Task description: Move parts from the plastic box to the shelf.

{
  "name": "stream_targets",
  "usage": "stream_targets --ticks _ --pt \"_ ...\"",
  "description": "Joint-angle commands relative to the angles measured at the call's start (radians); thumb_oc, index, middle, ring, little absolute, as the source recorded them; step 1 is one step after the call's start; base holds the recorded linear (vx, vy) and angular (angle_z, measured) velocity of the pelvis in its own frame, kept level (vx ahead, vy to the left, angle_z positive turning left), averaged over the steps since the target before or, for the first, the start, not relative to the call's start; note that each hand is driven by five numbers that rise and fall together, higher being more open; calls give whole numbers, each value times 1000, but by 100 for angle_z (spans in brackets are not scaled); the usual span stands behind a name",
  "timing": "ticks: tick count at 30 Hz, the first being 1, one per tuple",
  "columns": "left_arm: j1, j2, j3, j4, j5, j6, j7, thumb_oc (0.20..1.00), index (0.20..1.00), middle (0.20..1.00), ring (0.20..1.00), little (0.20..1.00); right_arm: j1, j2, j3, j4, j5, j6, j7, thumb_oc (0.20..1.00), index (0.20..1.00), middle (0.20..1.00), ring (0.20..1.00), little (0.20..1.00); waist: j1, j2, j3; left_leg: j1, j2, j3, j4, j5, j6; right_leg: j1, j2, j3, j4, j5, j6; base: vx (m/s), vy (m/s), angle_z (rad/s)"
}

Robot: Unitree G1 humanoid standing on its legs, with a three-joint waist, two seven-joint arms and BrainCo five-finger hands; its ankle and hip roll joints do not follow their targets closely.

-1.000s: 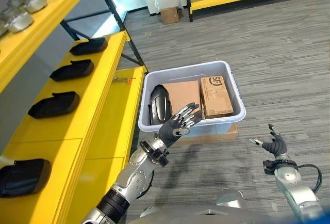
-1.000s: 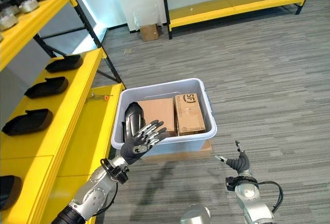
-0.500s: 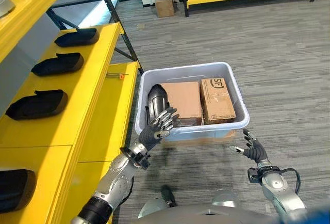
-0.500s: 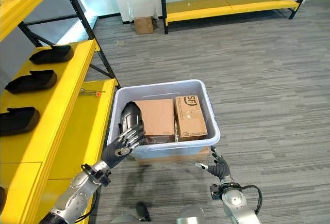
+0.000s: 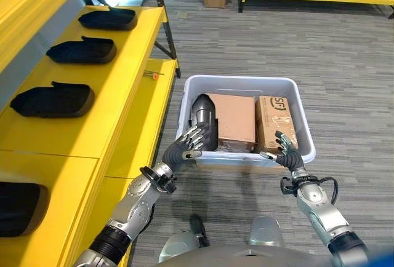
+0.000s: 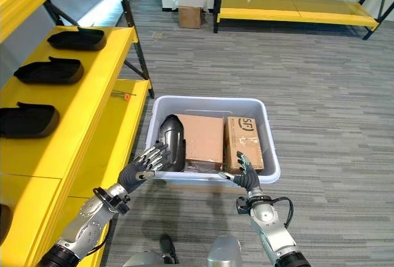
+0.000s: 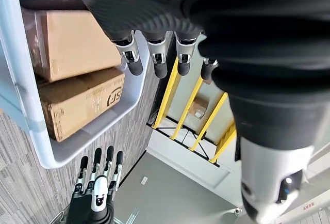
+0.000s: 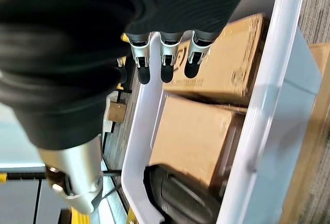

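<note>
1. Your left hand (image 5: 184,147) is hovering at the near left corner of the box (image 5: 306,133), fingers straight and spread, holding nothing; its fingertips are lying just beside the black part (image 5: 204,121) without curling round it.
2. Your right hand (image 5: 284,152) is hanging at the near right rim, fingers relaxed and wide, also empty.
3. The part is lying shell up along the box's left wall, pressed against the large carton (image 5: 233,120); a smaller carton (image 5: 274,123) is sitting to the right. Judged from this, the part is wedged with little room for fingers on the carton side.
4. Risk: if you are closing the left hand from the outer side only, the fingers are likely catching the rim rather than the part, and the box is sliding or tipping on the floor (image 5: 345,64).
5. Risk: the part's smooth curved shell is probably giving a poor hold; a shallow pinch may be letting it drop back or fall between box and shelf (image 5: 120,116).
6. Risk: the shelf edge is lying close to your left arm; a wide swing may be knocking the parts on the shelf (image 5: 52,99) already laid there.
7. Keep the right hand steadying the rim while lifting.
</note>
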Motion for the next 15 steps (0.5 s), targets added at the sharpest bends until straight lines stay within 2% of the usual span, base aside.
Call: stream_targets --ticks 1,3,5,6,7,8,9,10,12,14,15 --pt "30 -15 5 -47 17 -9 31 1000 1000 1000 1000 1000 20 -17 -7 -53 -5 -62 3 1000 1000 1000 1000 1000 -22 17 -9 50 0 40 -81 -20 -14 2 143 -114 -69 -52 -67 58 -74 -9" --pt "38 -10 16 -57 31 25 79 1000 1000 1000 1000 1000 31 -19 -23 -68 -37 -58 -17 1000 1000 1000 1000 1000 -19 15 2 65 9 42 -81 -22 -24 11 108 -124 -203 -18 -66 92 -179 -5" --pt "37 -2 27 -49 77 78 175 1000 1000 1000 1000 1000 27 -22 -33 -63 -35 -22 -31 1000 1000 1000 1000 1000 -11 -1 13 87 23 49 -81 -33 -48 23 39 -134 -476 101 -41 111 -375 -3" --pt "37 5 26 -34 123 69 201 1000 1000 1000 1000 1000 22 -16 -33 -48 3 -1 -41 1000 1000 1000 1000 1000 -9 -11 21 101 33 45 -81 -52 -57 13 -1 -110 -570 199 -13 82 -417 -8" --pt "44 7 23 -31 141 68 196 1000 1000 1000 1000 1000 24 -11 -35 -39 21 -4 -41 1000 1000 1000 1000 1000 -8 -12 23 105 43 48 -81 -53 -64 18 -6 -105 -597 203 -5 73 -392 -4" --pt "55 11 18 -31 155 69 195 1000 1000 1000 1000 1000 30 -11 -38 -32 15 -13 -32 1000 1000 1000 1000 1000 -8 -8 23 107 60 54 -81 -44 -77 49 6 -123 -635 160 -7 52 -270 0" --pt "61 9 12 -29 168 66 197 1000 1000 1000 1000 1000 34 -11 -38 -29 2 -20 -32 1000 1000 1000 1000 1000 -4 -6 18 105 68 54 -81 -32 -87 77 8 -140 -667 151 -12 62 -277 9" --pt "67 8 7 -33 177 66 202 1000 1000 1000 1000 1000 33 -9 -34 -24 -14 -28 -40 1000 1000 1000 1000 1000 9 -4 9 100 77 61 -81 -18 -98 104 2 -175 -679 149 -13 56 -240 17" --pt "73 6 3 -42 172 71 199 1000 1000 1000 1000 1000 18 -9 -27 -14 -30 -11 -65 1000 1000 1000 1000 1000 19 2 -1 101 88 67 -81 -7 -112 128 10 -194 -682 131 -19 79 -239 11" --pt "75 -12 -5 -56 214 77 251 1000 1000 1000 1000 1000 5 -16 -24 27 15 21 -77 1000 1000 1000 1000 1000 21 17 -16 99 111 63 -77 21 -127 177 56 -209 -671 33 -54 138 -284 -23" --pt "82 -12 2 -59 204 85 296 1000 1000 1000 1000 1000 7 -17 -28 37 31 10 -62 1000 1000 1000 1000 1000 20 19 -17 100 113 59 -75 23 -128 191 65 -208 -667 13 -66 124 -243 -33"
